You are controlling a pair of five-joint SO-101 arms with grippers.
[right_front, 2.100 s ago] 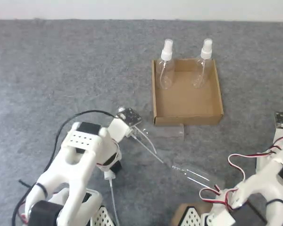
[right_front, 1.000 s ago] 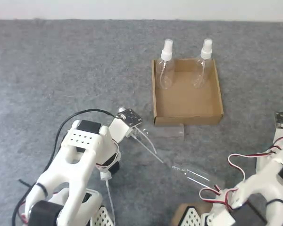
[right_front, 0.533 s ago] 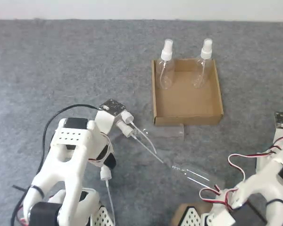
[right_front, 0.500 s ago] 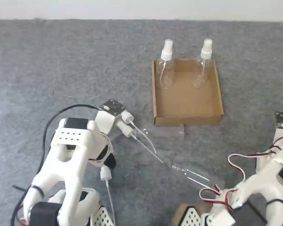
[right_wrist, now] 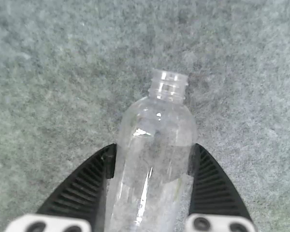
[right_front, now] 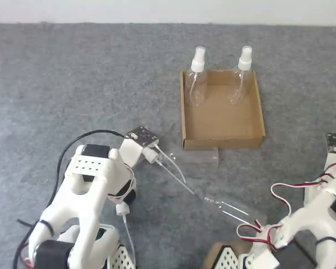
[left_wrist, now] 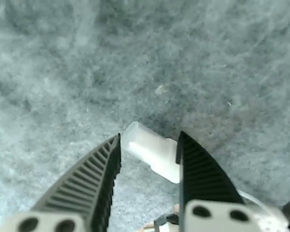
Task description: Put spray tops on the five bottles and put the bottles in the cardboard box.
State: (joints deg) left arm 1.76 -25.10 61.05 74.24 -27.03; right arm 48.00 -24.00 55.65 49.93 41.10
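Two of five bottles boxed; a third judged to be in preparation.

Two spray-topped clear plastic bottles [right_front: 195, 87] [right_front: 238, 84] were stood inside the brown cardboard box [right_front: 221, 123], against its far wall. An uncapped clear bottle [right_wrist: 157, 125] was clamped in the right hand [right_wrist: 153, 149], well in front of the box. A white spray top [left_wrist: 152, 154] was lying between the part-open jaws of the left hand [left_wrist: 149, 137], in front of the box and beyond its left corner. A second uncapped bottle [right_front: 200, 156] was lying on the grey carpet [right_front: 73, 84] just beside the box's near wall, with a loose spray top [right_front: 155, 157] near it. Three bottles were judged to need capping and boxing.
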